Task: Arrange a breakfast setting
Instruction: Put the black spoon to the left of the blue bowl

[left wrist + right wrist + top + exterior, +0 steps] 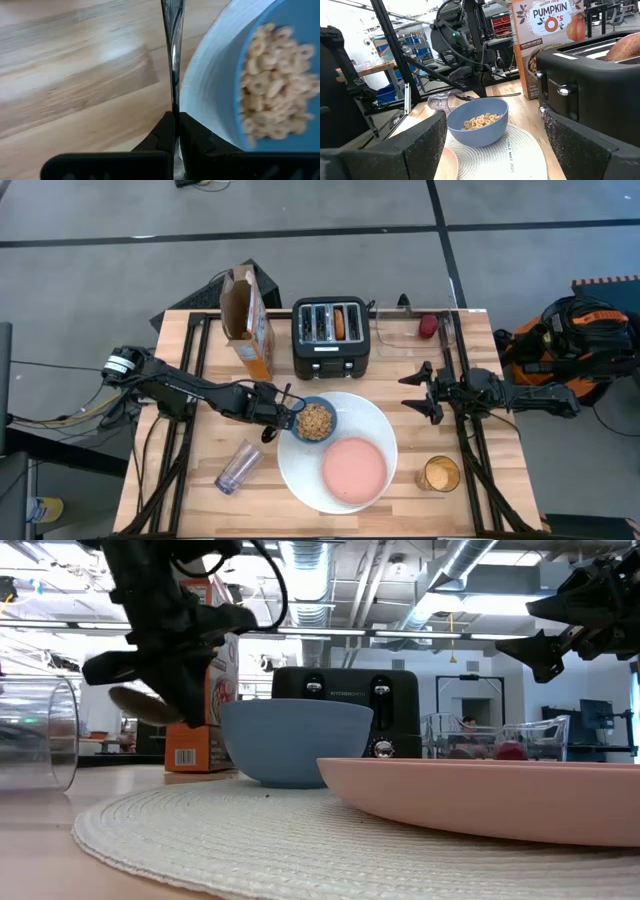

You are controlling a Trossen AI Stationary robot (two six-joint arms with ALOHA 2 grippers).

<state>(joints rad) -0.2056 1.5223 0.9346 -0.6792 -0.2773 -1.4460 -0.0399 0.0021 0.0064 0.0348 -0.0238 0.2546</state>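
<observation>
My left gripper (283,412) is clamped on the handle of the metal spoon (173,55), hovering above the table (190,470) just beside the big white table mat. In the left wrist view the spoon runs straight out from between the closed fingers, alongside the mat's rim and next to the small blue bowl (315,421) of cereal rings. I judge the step in hand to be placing the spoon; the next move calls for lowering it flat onto the wood beside the mat, or resting it at the bowl, then letting go without nudging the bowl. The bowl sits on the mat's far left part, with the pink saucer (354,469) on the mat nearer me. The clear tumbler (239,467) lies on its side to the mat's left. The orange cereal box (247,320) stands open at the back, beside the black toaster (332,338), where a round of bread (340,323) sits in a slot. My right gripper (424,392) waits with fingers spread, raised, right of the mat.
</observation>
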